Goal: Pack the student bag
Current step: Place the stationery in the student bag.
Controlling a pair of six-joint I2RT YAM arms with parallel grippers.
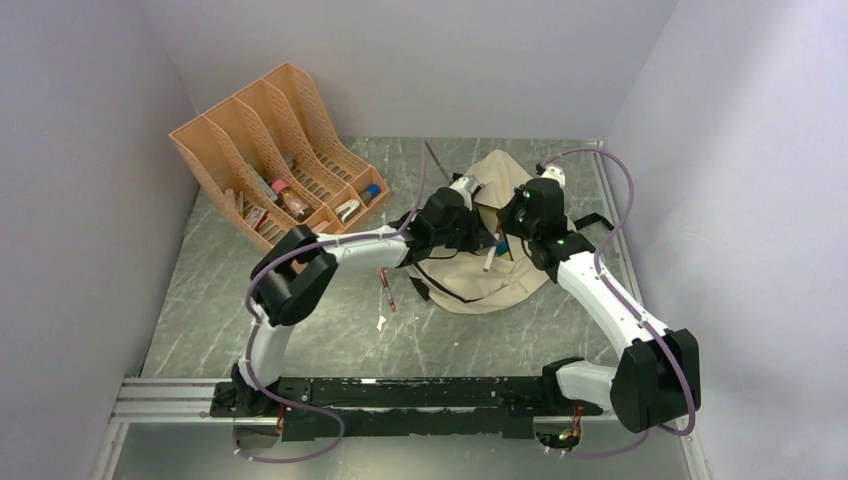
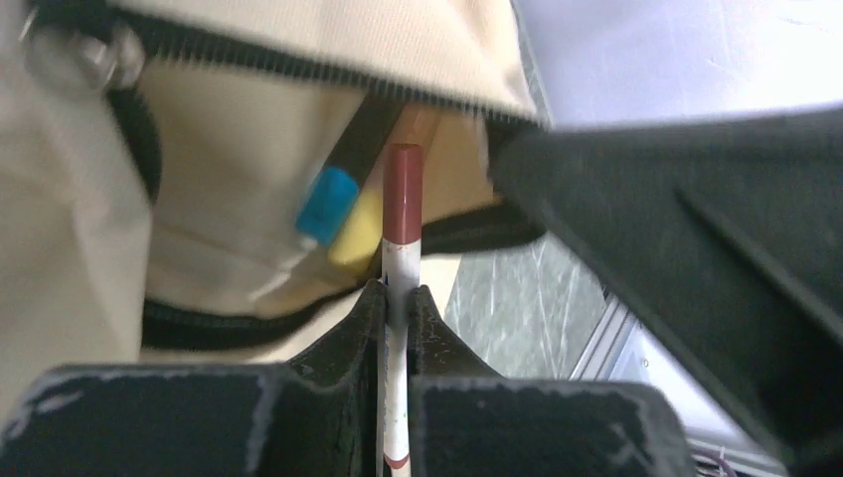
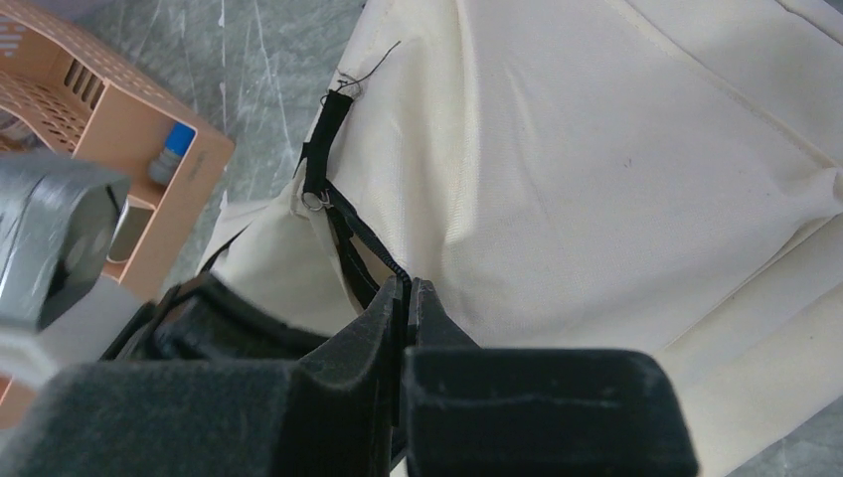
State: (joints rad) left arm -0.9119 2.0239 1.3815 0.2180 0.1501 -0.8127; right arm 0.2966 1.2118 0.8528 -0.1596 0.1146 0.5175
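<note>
1. My left claw [image 2: 400,298] pinches a red-capped pen [image 2: 403,194], its tip at the bag's [image 2: 249,159] open mouth.
2. My right claw [image 3: 408,293] pinches the bag by its zipper [image 3: 366,246] edge.
3. The bag lies mid-tabletop [image 1: 300,345], under both claws.
4. The organizer [image 1: 265,135] stands far left.
</note>
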